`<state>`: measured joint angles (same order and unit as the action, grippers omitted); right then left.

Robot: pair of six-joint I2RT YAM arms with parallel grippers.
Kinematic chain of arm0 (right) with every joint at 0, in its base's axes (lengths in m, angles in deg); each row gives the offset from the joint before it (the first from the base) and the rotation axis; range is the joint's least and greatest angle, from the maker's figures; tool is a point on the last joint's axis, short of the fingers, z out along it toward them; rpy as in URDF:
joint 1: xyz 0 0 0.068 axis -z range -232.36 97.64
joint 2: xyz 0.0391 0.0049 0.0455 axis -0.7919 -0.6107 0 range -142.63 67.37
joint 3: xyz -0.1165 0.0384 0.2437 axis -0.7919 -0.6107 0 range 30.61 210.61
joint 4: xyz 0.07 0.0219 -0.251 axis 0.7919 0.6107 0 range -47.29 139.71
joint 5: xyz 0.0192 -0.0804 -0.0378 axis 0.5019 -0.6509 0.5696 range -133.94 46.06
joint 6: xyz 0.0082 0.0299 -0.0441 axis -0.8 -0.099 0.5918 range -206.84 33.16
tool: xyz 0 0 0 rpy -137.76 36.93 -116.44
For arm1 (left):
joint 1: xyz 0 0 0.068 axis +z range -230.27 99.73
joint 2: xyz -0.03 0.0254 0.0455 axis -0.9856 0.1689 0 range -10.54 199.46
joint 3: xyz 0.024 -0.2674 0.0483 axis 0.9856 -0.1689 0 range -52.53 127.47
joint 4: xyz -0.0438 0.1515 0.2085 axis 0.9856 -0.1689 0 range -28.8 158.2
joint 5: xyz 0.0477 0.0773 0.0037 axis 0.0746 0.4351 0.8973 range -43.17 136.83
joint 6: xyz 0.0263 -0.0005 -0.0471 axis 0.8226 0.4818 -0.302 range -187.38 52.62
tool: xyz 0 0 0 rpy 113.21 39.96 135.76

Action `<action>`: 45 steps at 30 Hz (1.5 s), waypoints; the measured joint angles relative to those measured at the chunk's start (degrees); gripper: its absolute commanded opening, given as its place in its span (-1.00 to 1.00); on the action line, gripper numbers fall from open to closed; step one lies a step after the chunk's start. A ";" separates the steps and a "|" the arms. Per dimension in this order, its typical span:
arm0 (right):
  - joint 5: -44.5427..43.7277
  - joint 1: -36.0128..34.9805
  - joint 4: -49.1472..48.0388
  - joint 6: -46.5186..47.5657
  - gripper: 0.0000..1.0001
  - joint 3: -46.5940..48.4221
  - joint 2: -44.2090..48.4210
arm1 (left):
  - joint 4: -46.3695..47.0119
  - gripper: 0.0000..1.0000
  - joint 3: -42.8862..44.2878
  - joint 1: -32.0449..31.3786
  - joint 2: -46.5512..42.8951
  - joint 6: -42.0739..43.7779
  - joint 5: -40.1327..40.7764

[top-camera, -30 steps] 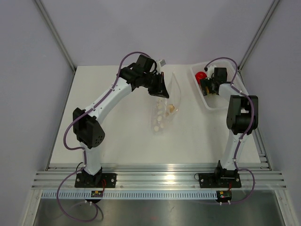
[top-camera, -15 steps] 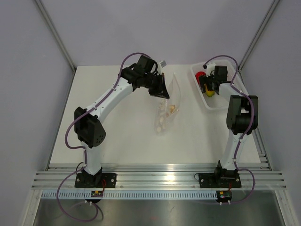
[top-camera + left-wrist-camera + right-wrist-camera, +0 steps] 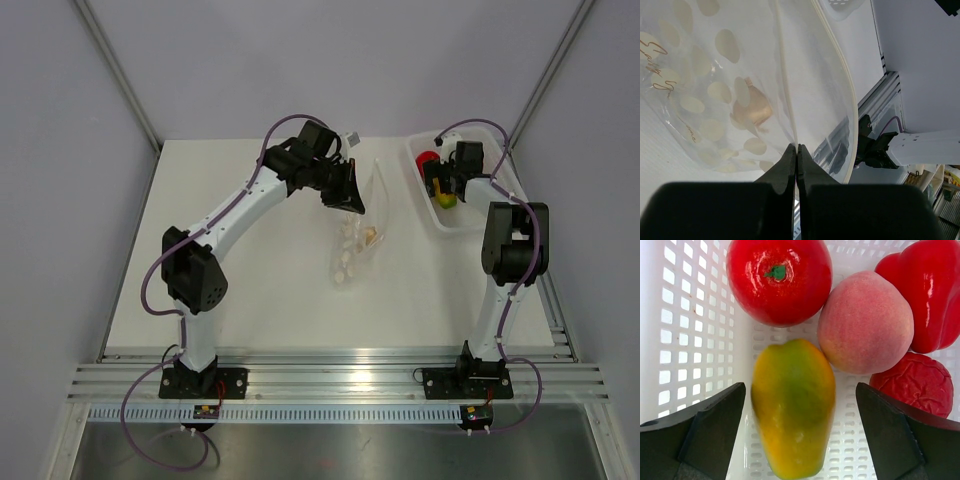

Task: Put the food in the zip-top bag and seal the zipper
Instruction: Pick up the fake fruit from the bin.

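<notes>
left gripper (image 3: 797, 150) clenched on bag (image 3: 715, 90) nudges it rightward; right gripper (image 3: 800, 415), released, now straddles yellow-green fruit (image 3: 792, 390), so pick next.

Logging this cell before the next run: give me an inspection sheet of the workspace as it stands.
Surface: white table, bearing the bag and a tray.
Job's things: zip-top bag mid-table, mouth open; a tan shape inside, print or item, cannot tell. Food sits in the white tray.
Clutter: nothing seen.
Grippers: left gripper shut on one edge of the bag's mouth; right gripper open, straddling the yellow-green fruit in the tray.
Cables: purple cables run along both arms; no snag seen.
Surroundings: plain walls on three sides; aluminium rail at the near edge.
</notes>
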<state>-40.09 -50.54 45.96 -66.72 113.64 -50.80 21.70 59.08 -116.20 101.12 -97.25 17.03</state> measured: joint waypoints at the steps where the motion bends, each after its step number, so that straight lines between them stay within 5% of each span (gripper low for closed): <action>1: -0.22 0.00 0.17 -0.24 0.99 0.24 -0.09 | 0.11 -1.00 -0.02 0.00 0.00 0.00 0.00; 9: -0.37 0.00 4.76 -1.57 0.80 7.28 -3.85 | 0.33 -1.00 -0.46 -0.15 0.00 0.00 0.02; 19: -3.78 0.00 11.69 -4.96 0.94 9.97 -5.66 | 0.42 -1.00 -0.63 -0.15 0.00 0.00 0.00; 26: -6.40 0.00 12.66 -8.68 0.48 8.74 -5.16 | 1.18 -1.00 -0.66 -0.28 0.00 -0.02 0.00; 45: -11.61 0.00 14.99 -24.81 0.42 -3.76 22.97 | 6.29 -1.00 0.96 -2.95 5.53 -3.67 0.00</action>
<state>-51.69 -50.54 60.95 -91.53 109.88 -27.82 27.99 60.04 -119.15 106.65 -100.92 17.03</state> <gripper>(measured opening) 0.760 0.005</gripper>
